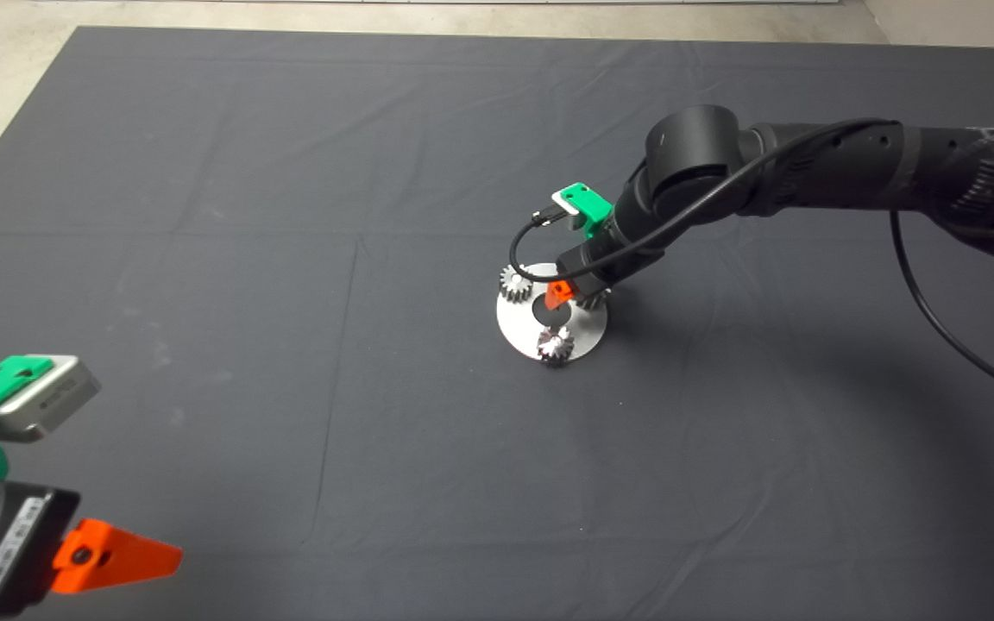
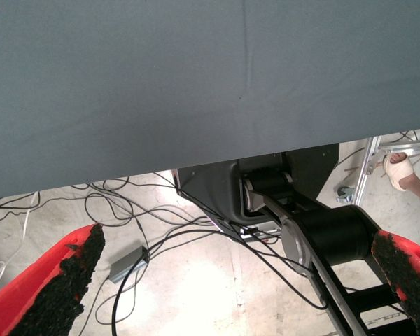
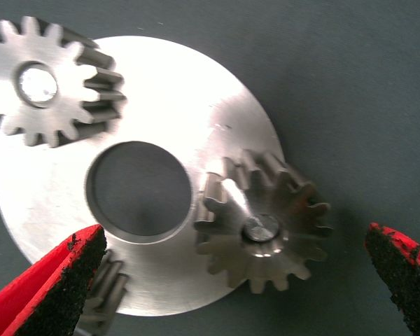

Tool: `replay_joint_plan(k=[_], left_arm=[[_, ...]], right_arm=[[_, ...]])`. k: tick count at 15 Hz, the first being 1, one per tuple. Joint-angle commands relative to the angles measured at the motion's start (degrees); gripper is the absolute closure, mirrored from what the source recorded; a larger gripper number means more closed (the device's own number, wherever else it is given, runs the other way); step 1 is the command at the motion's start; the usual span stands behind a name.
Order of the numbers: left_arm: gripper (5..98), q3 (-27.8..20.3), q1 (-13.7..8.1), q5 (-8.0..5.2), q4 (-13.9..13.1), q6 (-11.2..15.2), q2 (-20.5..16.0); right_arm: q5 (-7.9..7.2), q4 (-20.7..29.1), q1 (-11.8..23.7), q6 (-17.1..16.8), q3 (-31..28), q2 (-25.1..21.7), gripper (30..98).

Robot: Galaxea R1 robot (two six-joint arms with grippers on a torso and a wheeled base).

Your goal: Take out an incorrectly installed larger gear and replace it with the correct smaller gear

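My right hand (image 3: pixel 231 280) hangs just above the round, flat steel disc (image 3: pixel 196 105) with its big central hole, the red fingers spread wide and holding nothing. Between them sits the larger gear (image 3: pixel 262 220), the steel one with flared, slanted teeth, seated on a peg at the disc's rim.

I judge the main risk to be a poor bite: those sloped teeth give my black pads (image 3: pixel 63 287) little flat surface, so the gear could slip or tilt on its peg and jam as I lift. If I come down off-centre, one finger may land on the disc itself and drag it across the dark mat (image 1: pixel 290 259) on the desk.

The neighbours crowd me. A small dark gear (image 3: pixel 105 294) lies partly hidden right beside one finger, and I could knock it; whether it is the replacement I cannot tell. The pale straight-toothed gear (image 3: pixel 52 80) stands farther round the rim, clear of my reach.

My left hand (image 2: pixel 224 287) waits open and empty at the mat's near edge.
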State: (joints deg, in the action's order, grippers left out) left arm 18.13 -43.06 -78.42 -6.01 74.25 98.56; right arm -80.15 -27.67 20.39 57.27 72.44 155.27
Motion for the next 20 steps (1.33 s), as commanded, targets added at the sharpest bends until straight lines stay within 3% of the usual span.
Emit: replay_joint_plan(k=[1,10,20], left_arm=[[5.5,-0.7,-0.5,-0.24,-0.8,-0.1,-0.2],[5.5,-0.7,-0.5,-0.24,-0.8,-0.1,0.1],[5.5,-0.7,-0.5,-0.32,-0.8,0.0,-0.2]], right_arm=[[-0.18,-2.1,0.4,-0.1,0.0,0.1,30.8],[-0.35,-2.1,-0.8,-0.4,2.3,0.2,30.8],[-0.09,-2.5,-0.7,0.0,3.9,0.3,43.7]])
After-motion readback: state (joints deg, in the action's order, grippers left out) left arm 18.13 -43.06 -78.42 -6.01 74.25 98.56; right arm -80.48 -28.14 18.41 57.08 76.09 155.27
